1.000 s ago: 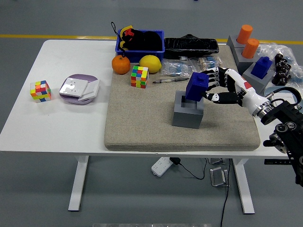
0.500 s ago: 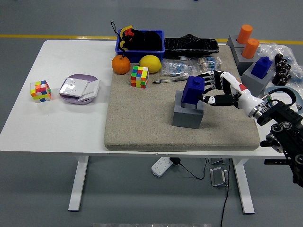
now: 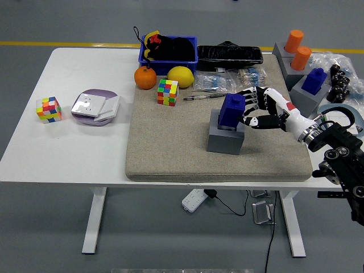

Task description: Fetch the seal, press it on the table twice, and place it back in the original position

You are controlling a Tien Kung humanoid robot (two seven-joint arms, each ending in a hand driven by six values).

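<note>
The blue seal (image 3: 232,110) sits low in its grey block holder (image 3: 225,136) in the middle of the beige mat (image 3: 170,148). My right hand (image 3: 248,108) comes in from the right, its black and white fingers (image 3: 251,94) curled against the seal's right side and the thumb lower down by the holder's top edge. The hand looks closed on the seal. My left arm is out of sight.
A Rubik's cube (image 3: 168,92), an orange (image 3: 145,78), a lemon (image 3: 180,76) and a pen (image 3: 205,96) lie behind the holder. A second blue seal (image 3: 313,81) and orange cylinders (image 3: 301,58) stand at the right. A second cube (image 3: 49,109) and a purple dish (image 3: 95,106) are on the left.
My right hand has lowered the blue seal down into the grey holder.
</note>
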